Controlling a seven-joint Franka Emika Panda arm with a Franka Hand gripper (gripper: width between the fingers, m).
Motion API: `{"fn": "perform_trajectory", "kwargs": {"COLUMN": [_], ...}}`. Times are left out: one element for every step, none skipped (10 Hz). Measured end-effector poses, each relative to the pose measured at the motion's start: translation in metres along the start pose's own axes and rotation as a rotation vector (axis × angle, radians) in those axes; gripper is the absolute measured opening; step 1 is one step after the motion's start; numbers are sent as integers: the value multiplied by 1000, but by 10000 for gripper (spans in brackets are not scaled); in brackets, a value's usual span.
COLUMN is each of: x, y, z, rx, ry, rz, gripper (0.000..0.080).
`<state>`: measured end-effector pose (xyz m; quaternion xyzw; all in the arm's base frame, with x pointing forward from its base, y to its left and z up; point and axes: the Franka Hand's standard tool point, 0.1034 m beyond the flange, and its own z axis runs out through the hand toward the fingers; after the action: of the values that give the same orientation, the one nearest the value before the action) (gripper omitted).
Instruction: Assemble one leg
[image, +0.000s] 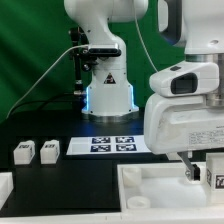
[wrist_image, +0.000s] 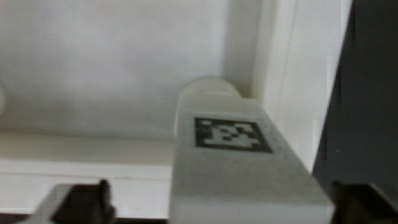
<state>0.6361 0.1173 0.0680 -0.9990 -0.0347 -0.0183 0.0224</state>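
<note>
Item: gripper (image: 196, 176), low over the white tray-like part (image: 150, 190); its fingers stand wide apart. Item: tagged leg (wrist_image: 235, 150), seen close beneath the wrist, against the tray's rim. Two more legs (image: 35, 151) lie on the table.

White Panda arm (image: 185, 95) at the back, grey at its joints, its base (image: 108, 93) glowing pale blue against a green backdrop (image: 30, 50). The table (image: 50, 170) is black. On it, the white marker board (image: 108, 146) shows four black-and-white square tags. At nine o'clock, two white legs (image: 36, 151), each with a black-and-white tag. The tray-like part (image: 160, 190) is white. In the wrist view, a white leg (wrist_image: 231, 150) carries a speckled black-and-white tag between dark fingers (wrist_image: 80, 200).
</note>
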Motion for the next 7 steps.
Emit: {"fn": "perform_trajectory", "kwargs": {"x": [0, 0, 0, 0, 0, 0, 0], "y": [-1, -1, -1, -1, 0, 1, 1], "z": [0, 0, 0, 0, 0, 0, 0], "rx": [3, 3, 3, 3, 2, 1, 1], "ry": [0, 0, 0, -1, 0, 0, -1], "rz": [86, 213, 292, 359, 475, 573, 635], "gripper": [536, 361, 291, 291, 291, 292, 292]}}
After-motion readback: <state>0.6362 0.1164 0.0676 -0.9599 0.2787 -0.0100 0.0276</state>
